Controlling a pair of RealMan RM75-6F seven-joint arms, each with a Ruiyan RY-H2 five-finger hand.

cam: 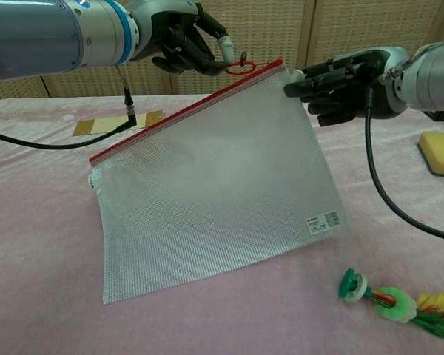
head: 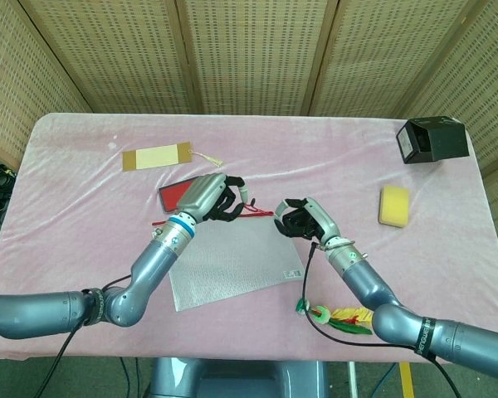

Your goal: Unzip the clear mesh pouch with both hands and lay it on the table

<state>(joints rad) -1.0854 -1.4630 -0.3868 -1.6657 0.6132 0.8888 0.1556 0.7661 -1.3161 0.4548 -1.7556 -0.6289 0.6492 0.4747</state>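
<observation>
The left hand [head: 209, 197] covers part of the red card [head: 173, 191] behind it. In the chest view the yellow sponge [cam: 439, 143] beyond the right hand [cam: 340, 81] is cut by the edge, as is the feathered shuttlecock [cam: 399, 303] below it.
</observation>
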